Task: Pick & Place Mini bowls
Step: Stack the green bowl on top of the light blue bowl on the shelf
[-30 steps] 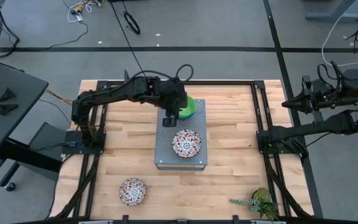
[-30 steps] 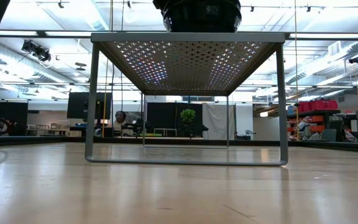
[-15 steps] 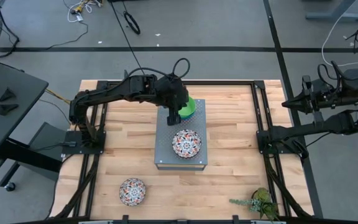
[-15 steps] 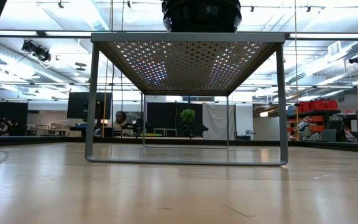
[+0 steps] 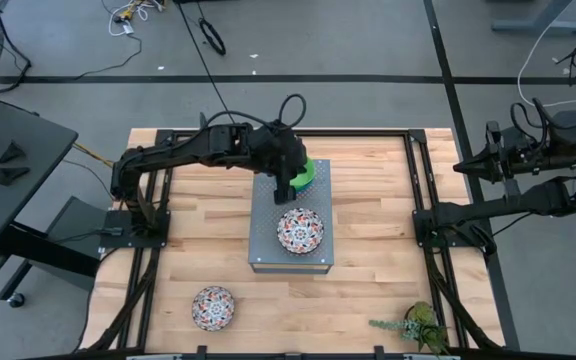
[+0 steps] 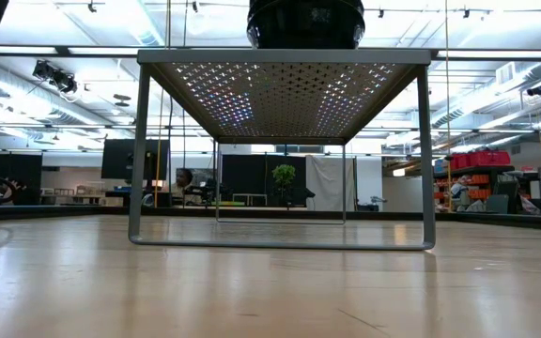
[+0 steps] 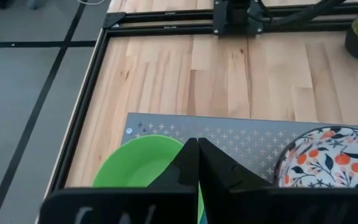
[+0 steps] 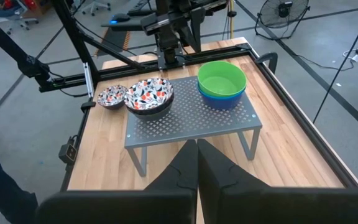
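A green bowl [image 8: 222,76] sits nested in a blue bowl [image 8: 221,99] at the far end of the grey perforated metal box [image 8: 191,124]. On the box's near end, a floral bowl [image 5: 299,230] rests in a dark navy bowl [image 8: 148,111]. Another floral bowl [image 5: 213,307] stands on the table at the near left. My left gripper [image 7: 197,149] hovers shut just above the green bowl [image 7: 138,168], holding nothing. My right gripper [image 8: 197,149] is shut and waits off the table's right edge.
The box stands on thin legs in the middle of the wooden table [image 5: 368,260]. A small potted plant [image 5: 413,325] sits near the front right corner. A black metal frame [image 5: 423,200] runs along the table's sides.
My left gripper has risen a little above the green bowl and tipped its wrist, drifting slightly toward the table's right. The green bowl stays where it was on the box.
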You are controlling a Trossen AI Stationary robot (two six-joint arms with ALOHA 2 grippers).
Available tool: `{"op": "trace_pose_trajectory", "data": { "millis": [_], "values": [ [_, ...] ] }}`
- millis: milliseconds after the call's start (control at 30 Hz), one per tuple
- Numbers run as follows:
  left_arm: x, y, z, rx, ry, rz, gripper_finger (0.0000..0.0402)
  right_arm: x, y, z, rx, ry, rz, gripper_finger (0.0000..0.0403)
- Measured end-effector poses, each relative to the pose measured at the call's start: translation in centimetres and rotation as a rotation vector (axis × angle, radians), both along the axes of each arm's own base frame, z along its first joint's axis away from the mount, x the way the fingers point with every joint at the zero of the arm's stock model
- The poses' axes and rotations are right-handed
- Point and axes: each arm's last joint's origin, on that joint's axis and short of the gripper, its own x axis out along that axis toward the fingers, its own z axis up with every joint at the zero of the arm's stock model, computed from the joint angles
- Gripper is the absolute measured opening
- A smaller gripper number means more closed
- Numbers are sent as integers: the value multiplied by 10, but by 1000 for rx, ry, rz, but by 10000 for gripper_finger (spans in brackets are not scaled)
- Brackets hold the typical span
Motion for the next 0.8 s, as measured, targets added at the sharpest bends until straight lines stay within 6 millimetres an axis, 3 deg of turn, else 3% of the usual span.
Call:
{"op": "trace_pose_trajectory", "data": {
  "millis": [333,500,800],
  "values": [
    [8,0,7,-30,-128,-1,1,0,0,0,0,0,0,3],
    [13,-1,-18,-83,-226,37,1,0,0,0,0,-1,0,3],
    [-15,10,-51,-33,-219,171,1,0,0,0,0,0,0,3]
  ]
}}
